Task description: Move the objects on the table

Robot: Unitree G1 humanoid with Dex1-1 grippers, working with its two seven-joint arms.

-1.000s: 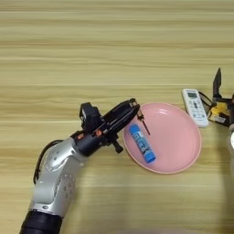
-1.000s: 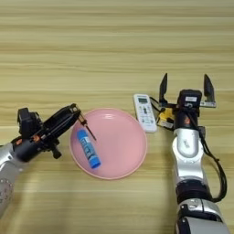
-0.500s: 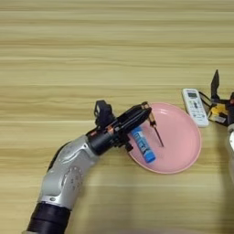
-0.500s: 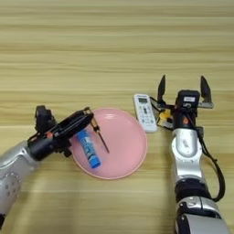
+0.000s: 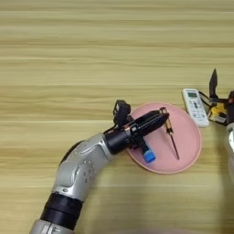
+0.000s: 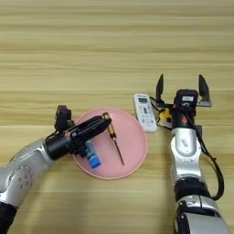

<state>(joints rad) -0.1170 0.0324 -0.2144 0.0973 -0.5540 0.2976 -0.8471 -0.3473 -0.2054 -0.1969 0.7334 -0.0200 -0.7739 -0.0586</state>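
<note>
I see my left arm, a silver-grey segmented limb, reaching in from the lower left across the broad light wood-grain table (image 5: pixel 68 55). Its left gripper (image 5: pixel 161 119), two black fingers, sits over the left half of the round pink plate (image 5: pixel 189 153). The fingers lie close together and point right, with their tips at the handle end of the screwdriver. They pinch the handle.

The blue cylindrical glue stick with a white label (image 6: pixel 93 156) lies inside the plate on its left side, partly hidden under the left gripper's fingers. Its blue cap end points toward the near rim.

The small thin screwdriver with an amber-orange handle and dark shaft (image 6: pixel 114 140) is held over the centre of the plate. The handle is at the far side, between the fingertips, and the shaft runs diagonally toward the near right. It is just right of the glue stick and apart from it.

Right of the plate, a white rectangular remote control (image 6: pixel 145 112) lies flat on the table, near the plate's rim.

Just right of the remote, a small yellow object (image 6: pixel 165 117), partly hidden, sits against the right arm.

My right arm rises from the bottom edge at the right. Its right gripper (image 6: pixel 180 86) has both black fingers spread wide apart, pointing to the far side of the table, and grasps nothing.
</note>
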